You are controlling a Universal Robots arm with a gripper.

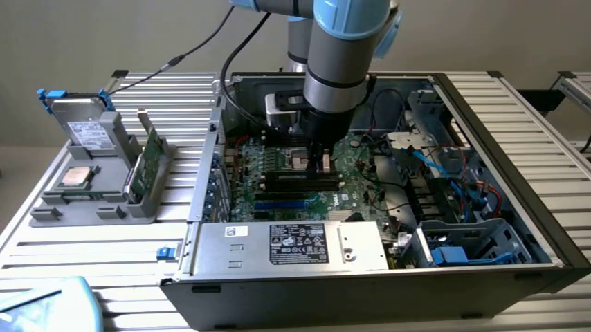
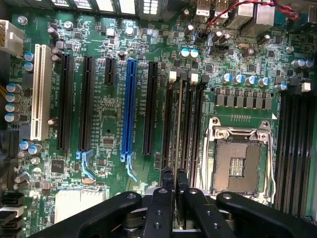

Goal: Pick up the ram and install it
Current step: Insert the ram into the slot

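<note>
The ram [image 2: 177, 129] shows to you edge-on, a thin pale strip lying over one of the black memory slots [image 2: 190, 124]. Its long axis runs parallel to them, so there is no twist to correct. You cannot tell whether it is seated in the slot or just above it. It runs straight out from between the fingers of the gripper [image 2: 174, 173], which are drawn narrow, and the gripper appears to pinch the ram at its near end. The empty processor socket [image 2: 239, 156] lies just beside the slots on one side, and the blue expansion slot [image 2: 130, 104] on the other. In the exterior view the gripper [image 1: 320, 162] reaches down inside the computer case [image 1: 517, 131], over the motherboard [image 1: 356, 169]. A grey holder [image 1: 93, 200] stands well apart on the surface [image 1: 83, 242], towards the exterior view's left.
</note>
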